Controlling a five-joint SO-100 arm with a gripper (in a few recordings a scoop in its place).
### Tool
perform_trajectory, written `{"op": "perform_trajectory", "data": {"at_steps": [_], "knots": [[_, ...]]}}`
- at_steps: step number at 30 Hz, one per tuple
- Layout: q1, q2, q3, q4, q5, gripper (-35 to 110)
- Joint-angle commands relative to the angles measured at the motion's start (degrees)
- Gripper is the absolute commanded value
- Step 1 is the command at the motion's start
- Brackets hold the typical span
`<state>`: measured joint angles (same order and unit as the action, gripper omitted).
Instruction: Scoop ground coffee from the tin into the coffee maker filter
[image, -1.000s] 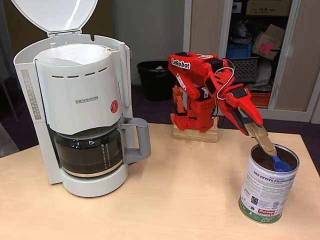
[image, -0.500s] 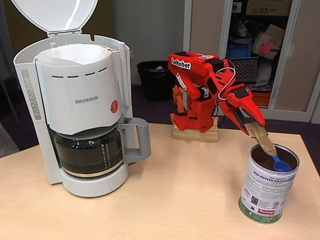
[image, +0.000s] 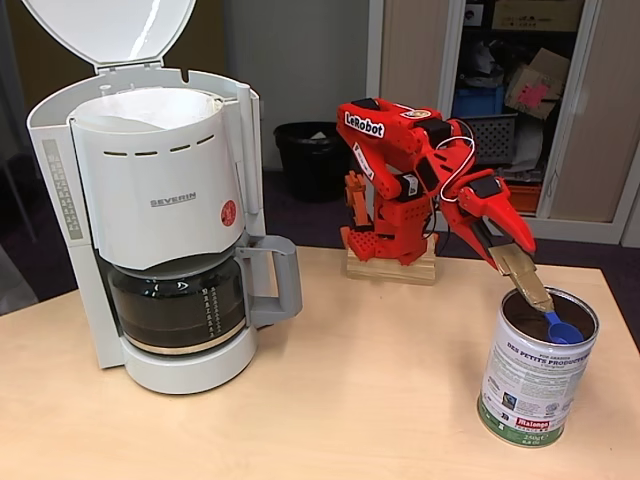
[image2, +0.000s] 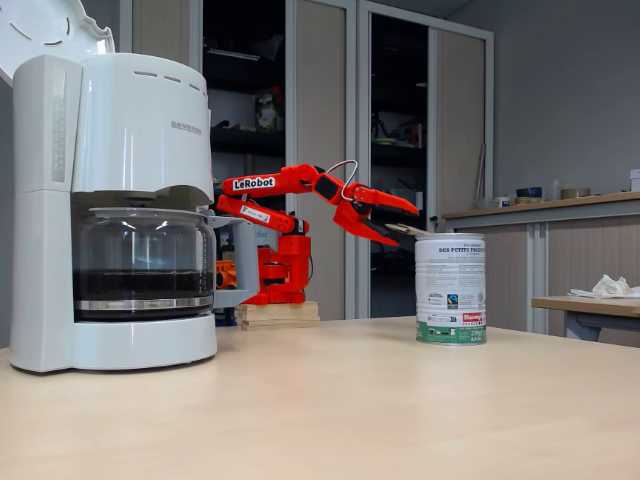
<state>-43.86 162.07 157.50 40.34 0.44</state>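
The fingers (image: 522, 272) are open near a blue scoop (image: 562, 329) inside the tin (image: 535, 375); best to lift it level, clearing the rim.

The tin (image: 538, 372) is shiny metal with a paper label. The coffee maker (image: 160, 215) is smooth white plastic, its carafe (image2: 143, 264) glossy glass. The desk (image: 330, 420) is matt wood.
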Motion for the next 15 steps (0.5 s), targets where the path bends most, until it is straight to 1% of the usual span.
{"op": "perform_trajectory", "data": {"at_steps": [1, 15], "knots": [[-0.3, -1.3, -1.8, -1.1, -1.1, 25], [0.2, -7.6, -4.5, -4.9, -0.3, 24]]}}
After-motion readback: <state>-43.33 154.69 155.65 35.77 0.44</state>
